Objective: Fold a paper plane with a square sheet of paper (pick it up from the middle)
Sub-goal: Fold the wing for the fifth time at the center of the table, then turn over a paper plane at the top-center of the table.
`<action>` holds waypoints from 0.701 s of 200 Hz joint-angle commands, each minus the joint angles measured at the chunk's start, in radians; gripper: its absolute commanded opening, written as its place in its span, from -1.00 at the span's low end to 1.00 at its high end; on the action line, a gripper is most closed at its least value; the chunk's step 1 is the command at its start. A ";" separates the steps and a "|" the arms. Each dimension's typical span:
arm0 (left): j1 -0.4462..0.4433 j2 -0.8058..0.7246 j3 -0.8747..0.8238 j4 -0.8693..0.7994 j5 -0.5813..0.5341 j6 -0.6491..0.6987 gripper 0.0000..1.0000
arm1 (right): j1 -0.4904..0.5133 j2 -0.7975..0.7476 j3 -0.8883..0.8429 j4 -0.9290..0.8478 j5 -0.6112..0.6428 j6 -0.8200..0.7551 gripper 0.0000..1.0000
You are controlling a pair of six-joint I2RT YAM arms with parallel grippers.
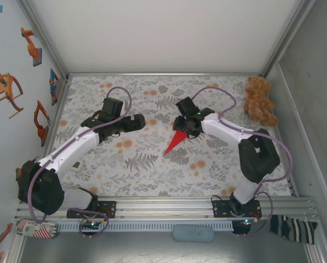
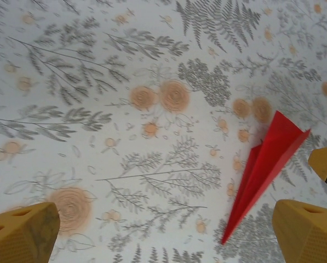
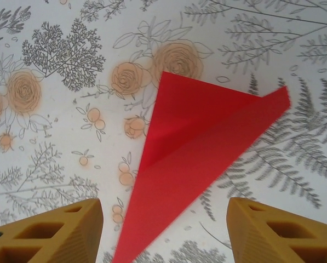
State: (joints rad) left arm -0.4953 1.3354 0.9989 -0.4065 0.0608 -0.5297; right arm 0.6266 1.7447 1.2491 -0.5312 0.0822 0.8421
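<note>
Red paper plane point(image 1: 176, 141) lies on floral cloth point(image 1: 152, 175); R gripper point(image 3: 164, 216) over it, L gripper point(image 2: 166, 227) nearby, both w/ jaws apart.

Top camera overlooks the whole tabletop point(image 1: 152, 175) from its near edge; both wrist cameras look down closely, sharing the paper plane point(image 3: 196, 153).

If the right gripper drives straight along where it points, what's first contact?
Probably the paper plane, lying dead ahead between the open jaws of the right gripper; depth is unclear.
</note>
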 commanded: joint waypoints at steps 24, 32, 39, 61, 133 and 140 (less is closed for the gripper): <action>0.027 -0.049 -0.026 -0.057 -0.065 0.073 0.93 | 0.058 0.142 0.124 -0.122 0.162 0.170 0.21; 0.028 -0.054 -0.030 -0.057 -0.063 0.075 0.93 | 0.063 0.153 0.134 -0.133 0.175 0.185 0.20; 0.029 -0.055 -0.032 -0.054 -0.062 0.075 0.93 | 0.066 0.162 0.143 -0.143 0.189 0.198 0.20; 0.029 -0.062 -0.039 -0.051 -0.064 0.079 0.93 | 0.071 0.187 0.163 -0.185 0.210 0.233 0.18; 0.029 -0.059 -0.045 -0.050 -0.052 0.074 0.93 | 0.086 0.176 0.159 -0.255 0.245 0.357 0.04; 0.030 -0.057 -0.044 -0.050 -0.052 0.074 0.93 | 0.087 0.174 0.156 -0.255 0.243 0.364 -0.02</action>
State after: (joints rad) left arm -0.4698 1.2984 0.9661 -0.4412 0.0074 -0.4759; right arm 0.7025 1.9308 1.3869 -0.7357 0.2722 1.1339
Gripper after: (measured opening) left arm 0.965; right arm 0.523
